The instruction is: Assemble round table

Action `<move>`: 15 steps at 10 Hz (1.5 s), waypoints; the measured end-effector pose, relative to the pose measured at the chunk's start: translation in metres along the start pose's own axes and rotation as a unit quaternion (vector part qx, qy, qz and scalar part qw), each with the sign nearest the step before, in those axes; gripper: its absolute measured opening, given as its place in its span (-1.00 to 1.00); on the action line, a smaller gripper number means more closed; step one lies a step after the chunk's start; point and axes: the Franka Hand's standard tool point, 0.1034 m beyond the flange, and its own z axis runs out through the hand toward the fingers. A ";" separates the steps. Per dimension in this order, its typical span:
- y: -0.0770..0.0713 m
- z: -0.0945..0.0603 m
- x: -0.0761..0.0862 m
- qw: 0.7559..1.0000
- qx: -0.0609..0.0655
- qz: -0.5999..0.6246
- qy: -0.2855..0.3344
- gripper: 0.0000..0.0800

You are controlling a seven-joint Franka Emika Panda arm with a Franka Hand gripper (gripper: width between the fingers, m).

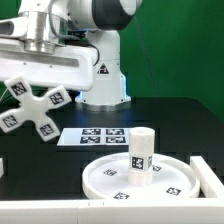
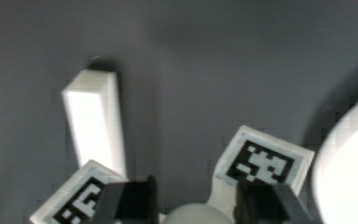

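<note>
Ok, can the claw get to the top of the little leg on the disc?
Probably yes: nothing hangs over the leg, upright on the disc, and the space between looks free. But the claw is shut on the cross-shaped foot.

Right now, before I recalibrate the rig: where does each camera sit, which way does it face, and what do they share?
Exterior view: off the arm, facing the robot base over the table; sees the round disc, upright leg, marker board; arm and gripper show.
Wrist view: on the wrist, looking down at the table; the gripper, the held foot, a white bar and the disc's edge show.
Shared: the round disc and the cross-shaped foot in the gripper's grip.
</note>
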 end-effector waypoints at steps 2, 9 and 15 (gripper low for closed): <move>-0.007 0.003 -0.002 1.000 0.013 0.003 -0.013 -0.49; -0.003 0.013 -0.006 1.000 -0.010 0.006 -0.003 -0.49; -0.012 0.028 -0.013 1.000 -0.017 0.001 -0.011 -0.49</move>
